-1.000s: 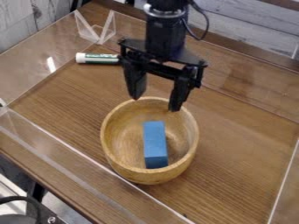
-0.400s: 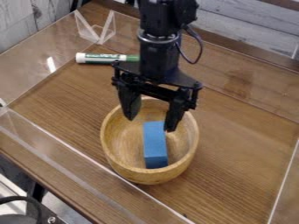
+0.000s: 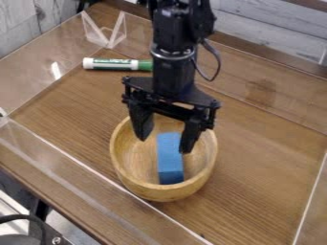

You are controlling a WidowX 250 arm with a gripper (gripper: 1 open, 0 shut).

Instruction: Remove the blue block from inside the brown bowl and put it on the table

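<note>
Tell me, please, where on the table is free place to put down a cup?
The widest bare patch of the table lies between the bowl and the right edge of the view. Another lies below the marker, left of the bowl. It is crowded at the bowl, with the blue block inside and the gripper over it.

You have the black hand hanging over the brown bowl, its jaws apart. Inside the bowl lies the blue block, lengthwise toward the near rim, its far end close to the fingertips; from this angle you can't quite tell whether they touch it. The bowl rests on the wood-grain counter. Beyond it, left of the arm in your view, a white marker with a green cap lies on its side.
</note>
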